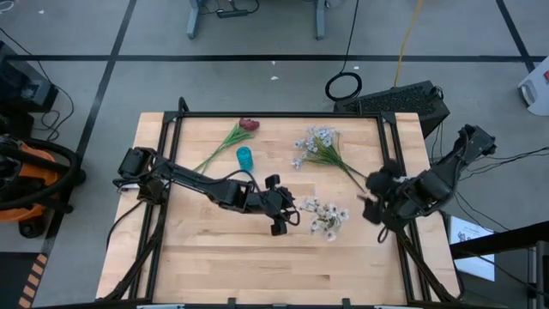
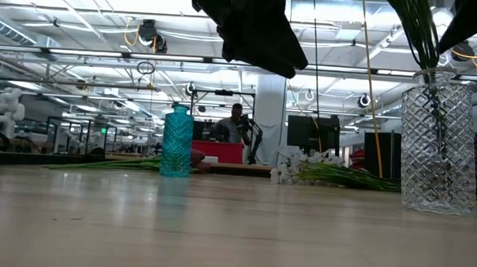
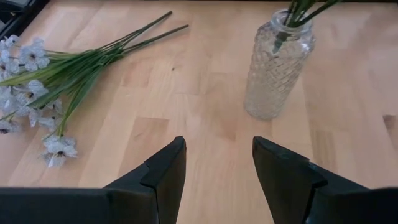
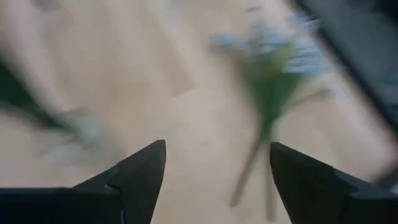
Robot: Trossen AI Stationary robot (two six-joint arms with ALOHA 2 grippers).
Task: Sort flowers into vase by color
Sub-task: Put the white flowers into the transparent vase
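A clear glass vase (image 3: 277, 62) stands upright on the table with green stems in its mouth; from above, white blossoms (image 1: 326, 216) cover it. A bunch of white flowers (image 1: 319, 148) lies flat at the far middle. A dark red flower (image 1: 249, 125) lies at the far left, beside a small teal vase (image 1: 244, 156). My left gripper (image 3: 217, 180) hangs open above the table just left of the clear vase. My right gripper (image 4: 217, 174) is open in the air near the right edge, by the lying bunch's stem ends (image 4: 273, 68).
The teal vase (image 2: 177, 142) and the clear vase (image 2: 438, 148) stand well apart, with bare wood between them and toward the near edge. A black frame runs along the table's sides. A black keyboard-like item (image 1: 403, 101) sits past the far right corner.
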